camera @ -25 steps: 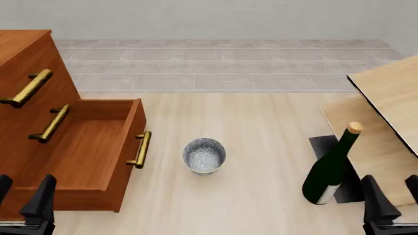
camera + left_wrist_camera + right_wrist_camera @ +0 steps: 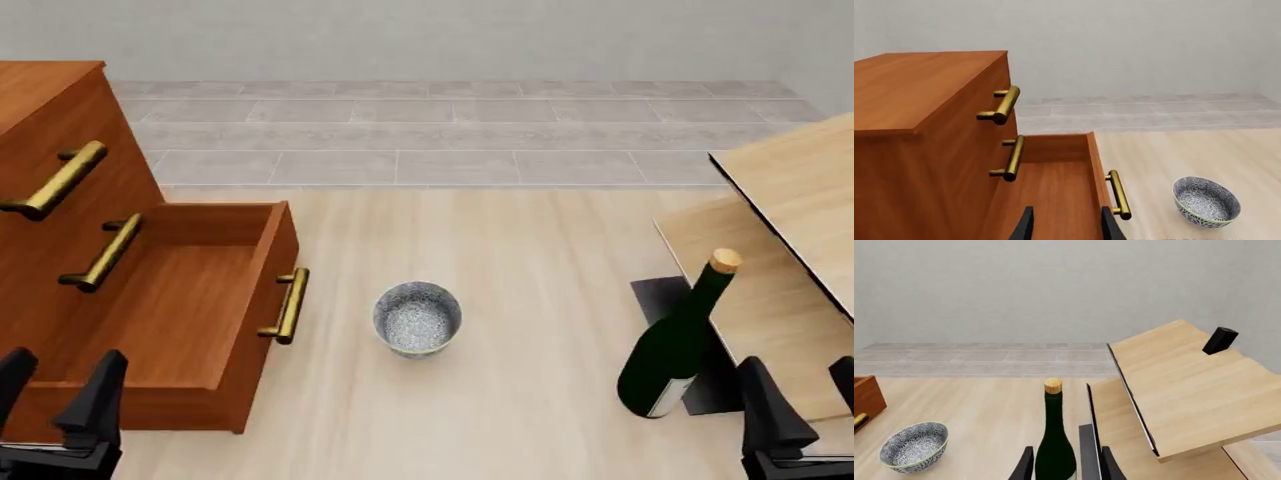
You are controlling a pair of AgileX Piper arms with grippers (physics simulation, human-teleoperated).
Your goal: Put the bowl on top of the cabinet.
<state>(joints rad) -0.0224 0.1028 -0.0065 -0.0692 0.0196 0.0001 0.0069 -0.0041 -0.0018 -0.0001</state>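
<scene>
The bowl (image 2: 418, 318) stands upright on the counter (image 2: 507, 400) near the middle, empty, apart from everything. Toward the left edge is the cabinet (image 2: 54, 130), its lower drawer (image 2: 187, 310) pulled out with the brass handle (image 2: 286, 305) facing the bowl. Toward the right edge the wine bottle (image 2: 678, 340) stands upright beside the pale wood furniture (image 2: 787, 250). My left fingers (image 2: 56, 390) hang at the near edge over the open drawer, spread apart and holding nothing. My right fingers (image 2: 801, 405) sit near the bottle, also parted and empty.
</scene>
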